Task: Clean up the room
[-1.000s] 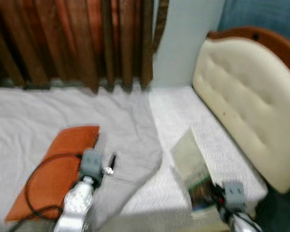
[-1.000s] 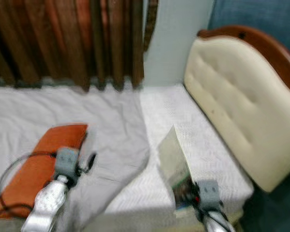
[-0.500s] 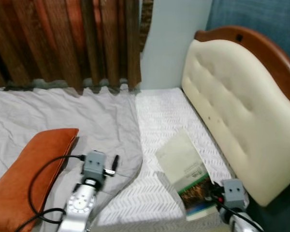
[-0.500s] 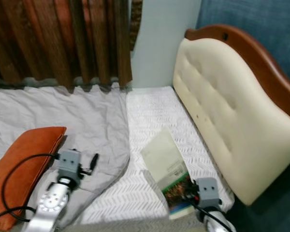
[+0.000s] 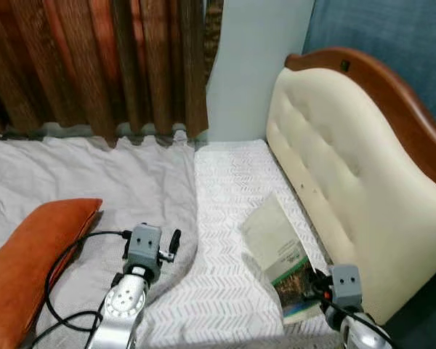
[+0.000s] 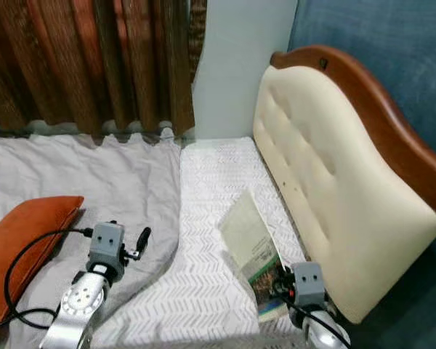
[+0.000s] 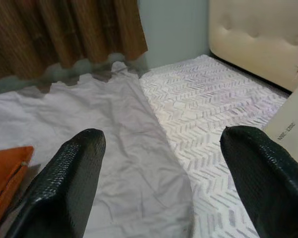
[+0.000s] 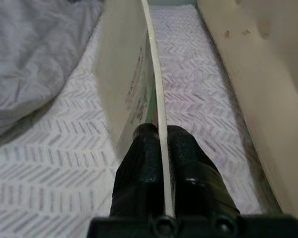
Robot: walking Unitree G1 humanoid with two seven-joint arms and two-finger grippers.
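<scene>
A thin book (image 5: 280, 249) with a pale cover and a green picture hangs tilted over the white patterned mattress (image 5: 229, 174), close to the cream headboard (image 5: 341, 174). My right gripper (image 8: 159, 136) is shut on the book's near edge (image 8: 139, 74); both black fingers (image 8: 141, 148) press against the cover. In the left eye view that right gripper (image 5: 316, 285) sits at the book's lower corner. My left gripper (image 7: 161, 163) is open over the crumpled grey sheet (image 7: 99, 129), holding nothing. An orange pillow (image 5: 25, 254) lies on the sheet at the left.
Brown curtains (image 5: 94, 65) hang behind the bed, beside a pale wall strip (image 5: 251, 65). The headboard's wooden rim (image 5: 392, 94) and a blue wall (image 5: 392, 36) close off the right side. A black cable (image 5: 62, 269) loops from my left arm over the pillow.
The camera has swung, so the whole bed has shifted and sharpened. The book stays in my right gripper and leans lower than one second ago. My left gripper stays open.
</scene>
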